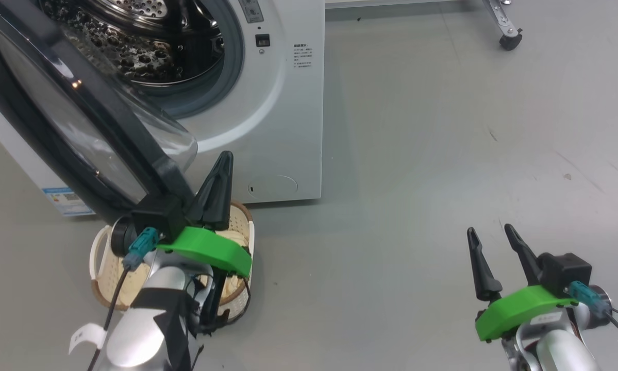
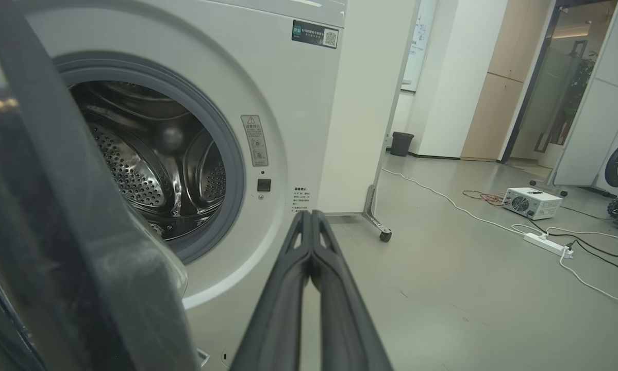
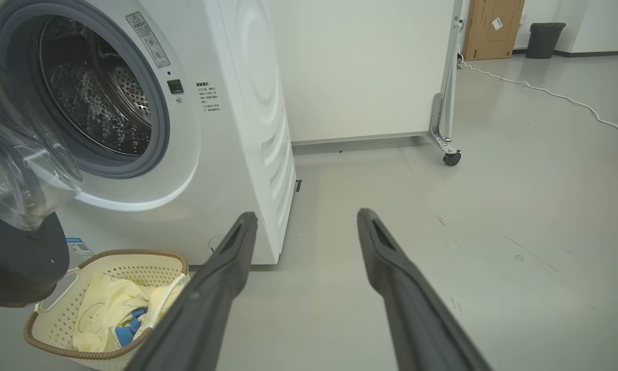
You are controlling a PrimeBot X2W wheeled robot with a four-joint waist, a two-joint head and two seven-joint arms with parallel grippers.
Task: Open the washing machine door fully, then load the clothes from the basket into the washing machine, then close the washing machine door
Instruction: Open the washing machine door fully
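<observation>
- Looks like a lab or office test space rather than a home.
- Smooth grey floor (image 1: pixel 443 154) and plain white walls.
- Free-standing washing machine (image 3: pixel 247 103) beside a white partition (image 3: pixel 365 67) on castors (image 3: pixel 451 158).
- White cable (image 2: pixel 455 205), power strip (image 2: pixel 546 243) and fan-vented equipment box (image 2: pixel 531 202) on the floor.
- Bin (image 2: pixel 402 143) and cardboard box (image 3: pixel 494 23) by the far wall.

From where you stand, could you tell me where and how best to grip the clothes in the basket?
I'd pinch the bunched yellow fold of the clothes from straight above: the basket walls close every side, leaving only the top open. The open right gripper is free.
</observation>
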